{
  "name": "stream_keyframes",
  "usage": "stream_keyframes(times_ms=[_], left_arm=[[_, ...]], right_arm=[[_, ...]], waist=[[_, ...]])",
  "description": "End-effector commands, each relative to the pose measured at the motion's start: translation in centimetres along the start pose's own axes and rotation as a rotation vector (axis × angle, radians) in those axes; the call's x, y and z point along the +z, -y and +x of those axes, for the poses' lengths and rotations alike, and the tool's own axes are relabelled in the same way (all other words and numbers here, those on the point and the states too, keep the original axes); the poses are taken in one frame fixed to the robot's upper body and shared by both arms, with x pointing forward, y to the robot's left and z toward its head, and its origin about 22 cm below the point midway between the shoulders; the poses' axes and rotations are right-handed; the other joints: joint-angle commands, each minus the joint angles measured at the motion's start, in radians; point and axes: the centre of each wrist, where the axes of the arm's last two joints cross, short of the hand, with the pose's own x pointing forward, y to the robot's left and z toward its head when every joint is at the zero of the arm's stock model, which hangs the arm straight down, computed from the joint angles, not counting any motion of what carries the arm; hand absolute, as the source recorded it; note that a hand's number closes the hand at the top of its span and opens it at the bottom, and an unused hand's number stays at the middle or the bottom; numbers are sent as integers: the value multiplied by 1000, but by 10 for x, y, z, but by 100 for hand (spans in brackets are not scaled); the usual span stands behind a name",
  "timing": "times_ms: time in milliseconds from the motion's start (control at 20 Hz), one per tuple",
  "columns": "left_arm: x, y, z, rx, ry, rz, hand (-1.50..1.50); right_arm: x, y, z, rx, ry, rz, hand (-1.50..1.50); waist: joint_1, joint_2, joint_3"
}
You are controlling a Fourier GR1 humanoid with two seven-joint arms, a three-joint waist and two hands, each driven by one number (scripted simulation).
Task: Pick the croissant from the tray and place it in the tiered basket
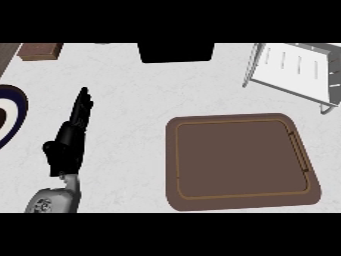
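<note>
Left hand (68, 142) at view's left, fingers (81, 107) straight, pointing up; grey forearm (51, 200) below.

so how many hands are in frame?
1. The left hand, fingers straight, is left of the tray. The right hand is not in view.

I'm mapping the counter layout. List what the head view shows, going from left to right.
plate at the left edge → left hand, open with fingers straight → brown tray → tiered basket at the far right.
</note>
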Motion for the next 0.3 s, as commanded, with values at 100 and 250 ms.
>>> stream_keyframes(times_ms=[100,250], left_arm=[[13,0,-9,-11,-13,28,0],[4,-13,-2,-6,-3,42,0]], right_arm=[[-11,58,-61,-56,12,-14,-150],[-1,76,-96,-78,25,15,-150]], waist=[[-30,-6,0],[-52,-10,0]])
